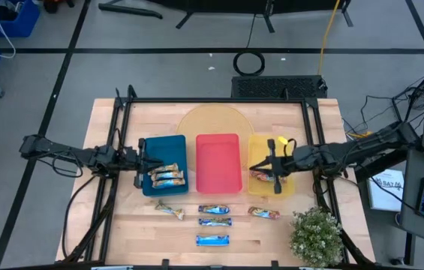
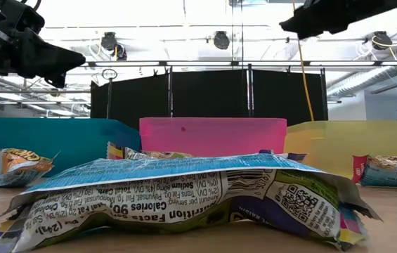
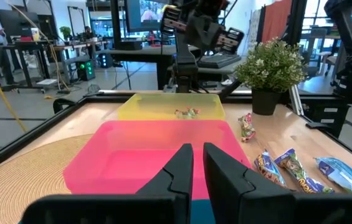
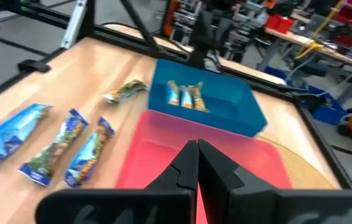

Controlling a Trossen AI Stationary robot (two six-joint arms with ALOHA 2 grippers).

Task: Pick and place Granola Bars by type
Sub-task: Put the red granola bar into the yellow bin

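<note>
Three tan-gold bars (image 1: 165,177) lie flat in the blue tray (image 1: 172,146); they also show in the right wrist view (image 4: 185,96). Red-orange bars (image 1: 261,177) lie in the yellow tray (image 1: 260,144). The red tray (image 1: 218,163) holds nothing. On the table near the front edge lie a tan-gold bar (image 1: 169,210), three blue-white bars (image 1: 215,222) and a red-orange bar (image 1: 263,214). My left gripper (image 1: 151,160) hovers over the blue tray, slightly open and holding nothing (image 3: 198,163). My right gripper (image 1: 257,169) hovers over the yellow tray's left part, shut and holding nothing (image 4: 197,163).
A potted plant (image 1: 317,234) stands at the table's near right corner. A round woven mat (image 1: 213,120) lies behind the trays. A dark frame (image 1: 215,101) runs along the table's far and side edges. Bare wood shows left of the blue tray.
</note>
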